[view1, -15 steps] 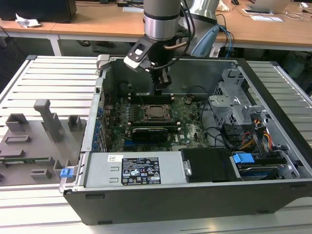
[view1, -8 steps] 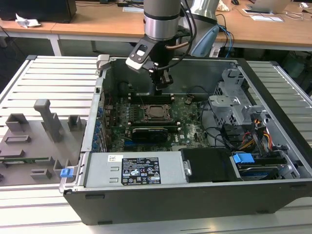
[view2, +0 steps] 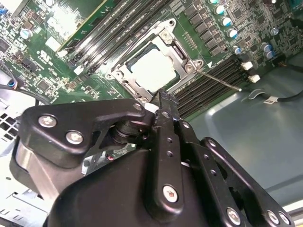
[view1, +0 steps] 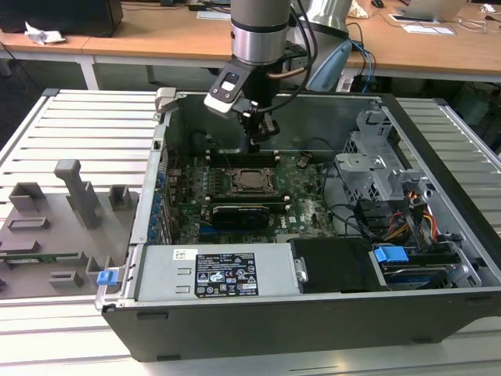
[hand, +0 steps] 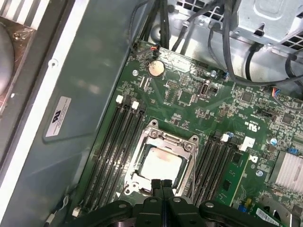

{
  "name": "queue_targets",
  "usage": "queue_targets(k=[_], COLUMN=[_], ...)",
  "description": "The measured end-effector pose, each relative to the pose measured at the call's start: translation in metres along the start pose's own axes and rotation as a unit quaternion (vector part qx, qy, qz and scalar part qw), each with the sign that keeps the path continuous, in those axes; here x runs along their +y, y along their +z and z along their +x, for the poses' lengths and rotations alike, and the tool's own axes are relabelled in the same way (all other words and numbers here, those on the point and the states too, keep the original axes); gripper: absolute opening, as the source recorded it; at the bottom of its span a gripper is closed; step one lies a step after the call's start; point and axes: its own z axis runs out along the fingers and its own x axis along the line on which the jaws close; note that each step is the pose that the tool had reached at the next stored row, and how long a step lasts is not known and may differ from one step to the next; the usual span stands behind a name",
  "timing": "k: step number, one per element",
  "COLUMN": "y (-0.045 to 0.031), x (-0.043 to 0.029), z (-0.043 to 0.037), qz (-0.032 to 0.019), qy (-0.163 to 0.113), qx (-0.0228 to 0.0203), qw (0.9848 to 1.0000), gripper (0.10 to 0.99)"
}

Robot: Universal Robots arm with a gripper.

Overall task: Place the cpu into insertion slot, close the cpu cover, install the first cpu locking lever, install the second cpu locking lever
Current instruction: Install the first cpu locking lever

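The cpu (hand: pixel 161 163) (view2: pixel 152 70), pale metal top up, lies in the insertion slot (view1: pixel 252 179) on the green motherboard. The silvery cpu cover (hand: pixel 166 140) (view2: pixel 176 46) lies down around it, the chip showing through its window. A thin metal locking lever (view2: pixel 222 80) sticks out sideways from one socket corner, over the memory slots. My gripper (hand: pixel 161 183) (view2: pixel 164 98) (view1: pixel 259 146) hovers just above the socket's edge, black fingers pressed together with nothing between them.
The open computer case holds black memory slots (hand: pixel 118 137) either side of the socket, a drive cage (view1: pixel 374 160), cable bundles (view1: pixel 407 215) and a power supply (view1: pixel 223 274). Case walls (view1: pixel 164 149) hem in the board. A grey fixture plate (view1: pixel 55 227) lies at the exterior view's left.
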Motion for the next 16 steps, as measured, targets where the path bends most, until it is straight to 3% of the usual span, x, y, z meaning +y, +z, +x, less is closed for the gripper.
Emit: queue_targets(k=[9, 16], y=[0.0, 0.0], x=[0.0, 0.0], z=[0.0, 0.0], qz=[0.0002, 0.0008], qy=[-0.017, -0.06], qx=[0.0007, 0.0027], qw=[0.9999, 0.9982], gripper=[0.106, 0.106])
